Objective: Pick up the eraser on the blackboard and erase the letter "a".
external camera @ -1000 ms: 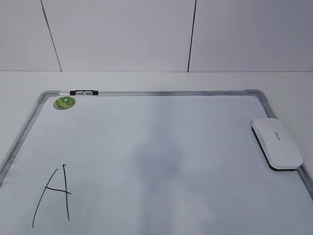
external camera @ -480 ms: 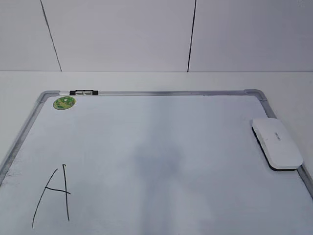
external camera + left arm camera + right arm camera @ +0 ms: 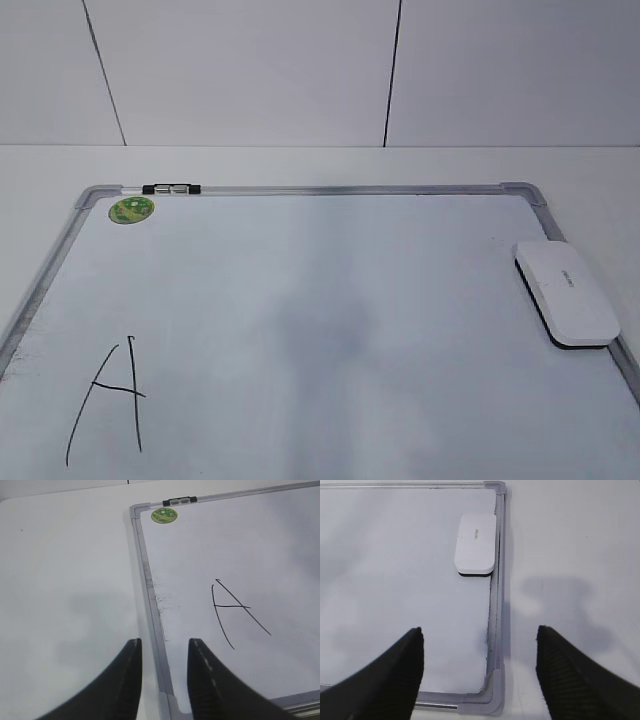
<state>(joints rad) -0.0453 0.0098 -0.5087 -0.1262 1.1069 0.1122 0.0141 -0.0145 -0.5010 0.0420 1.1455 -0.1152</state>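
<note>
The white oblong eraser (image 3: 567, 293) lies flat on the whiteboard (image 3: 320, 300) against its right frame, and it also shows in the right wrist view (image 3: 476, 542). My right gripper (image 3: 480, 629) is open and empty, over the board's near right corner, well short of the eraser. My left gripper (image 3: 165, 642) is open and empty, straddling the board's left frame near its front corner. The letter "a" is drawn as a large capital "A" (image 3: 110, 400) at the board's front left, also seen in the left wrist view (image 3: 232, 607). Neither gripper shows in the exterior view.
A round green sticker (image 3: 131, 209) sits at the board's far left corner. A small black-and-silver clip (image 3: 171, 188) sits on the far frame beside it. White table surrounds the board, with a white panelled wall behind.
</note>
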